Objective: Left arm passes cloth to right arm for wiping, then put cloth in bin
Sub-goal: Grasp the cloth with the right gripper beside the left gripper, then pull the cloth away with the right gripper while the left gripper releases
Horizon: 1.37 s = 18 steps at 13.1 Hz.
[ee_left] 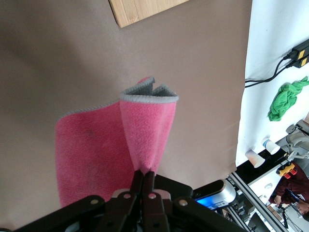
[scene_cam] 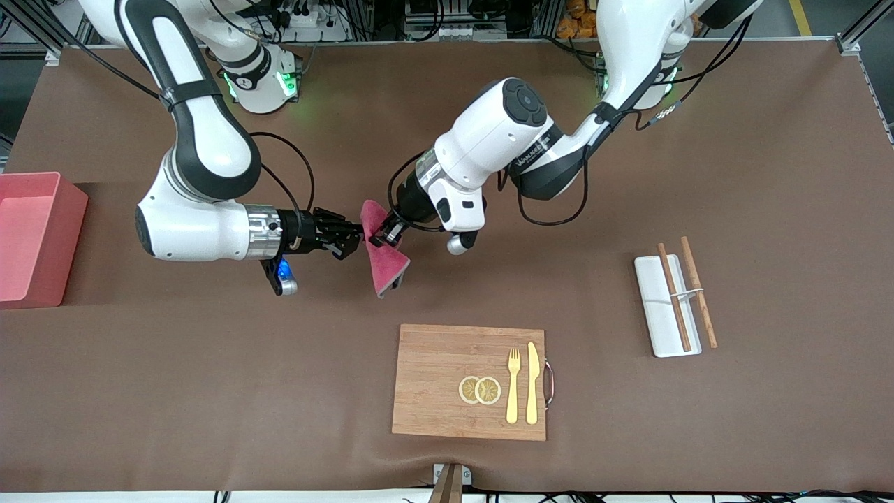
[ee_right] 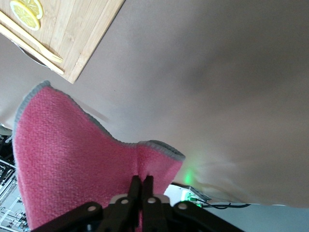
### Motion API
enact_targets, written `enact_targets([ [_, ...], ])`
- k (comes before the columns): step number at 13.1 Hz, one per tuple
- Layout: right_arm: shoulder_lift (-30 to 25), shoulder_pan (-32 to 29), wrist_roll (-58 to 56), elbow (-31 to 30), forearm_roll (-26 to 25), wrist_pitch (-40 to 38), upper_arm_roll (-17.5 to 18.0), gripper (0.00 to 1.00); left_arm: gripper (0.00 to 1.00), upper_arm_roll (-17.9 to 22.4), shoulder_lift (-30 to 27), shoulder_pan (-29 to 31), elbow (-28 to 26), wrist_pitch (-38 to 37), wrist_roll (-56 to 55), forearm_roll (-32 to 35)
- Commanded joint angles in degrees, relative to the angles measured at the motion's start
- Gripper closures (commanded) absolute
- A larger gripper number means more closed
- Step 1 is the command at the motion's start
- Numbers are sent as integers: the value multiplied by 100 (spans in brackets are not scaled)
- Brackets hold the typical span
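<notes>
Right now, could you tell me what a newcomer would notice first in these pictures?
Two hands meet in mid-air over the table's middle: the left hand and right hand are both shut on one magenta cloth. A salmon-pink bin waits at the right arm's end.

Both hands meet mid-table on the cloth point(scene_cam: 384, 255), the right hand point(scene_cam: 360, 234) and left hand point(scene_cam: 383, 234) pinched shut on it. From the cloth, bare table runs toward the bin point(scene_cam: 35, 237) at 9 o'clock. The cutting board point(scene_cam: 468, 381) blocks 5 o'clock; the white tray point(scene_cam: 667, 307) lies well apart at 3 o'clock.
</notes>
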Motion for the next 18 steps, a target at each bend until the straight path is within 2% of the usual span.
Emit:
enact_targets([
  [1, -126, 49, -35, -32, 68, 41, -15, 100, 100, 45, 36, -97, 122, 35, -35, -30],
  [4, -143, -73, -402, 13, -133, -29, -32, 100, 100, 45, 27, -80, 113, 35, -18, -22],
  [5, -144, -195, -666, 12, -256, -99, -33, 100, 79, 45, 18, -62, 113, 35, 0, 48],
  [6, -144, -336, -886, 21, -458, -230, -33, 100, 34, 45, -8, -19, 113, -17, 0, 223],
  [7, -144, -450, -1097, 30, -712, -283, -33, 100, 6, 45, -95, 8, 104, -35, 0, 372],
  [8, -144, -512, -1256, 47, -958, -354, -33, 100, 0, 45, -174, 17, 70, -149, 0, 496],
  [12, -21, -618, -1801, 48, -2276, -381, -41, 100, 0, 36, -701, 324, 69, -1420, 244, 1102],
  [16, 515, -1320, -3003, 21, -3156, -381, -41, 100, 0, 27, -1290, 825, 60, -3204, 1903, 1139],
  [18, 655, -1890, -3689, -5, -3657, -381, -50, 100, 0, 27, -1528, 1140, 60, -3934, 2703, 1139],
])
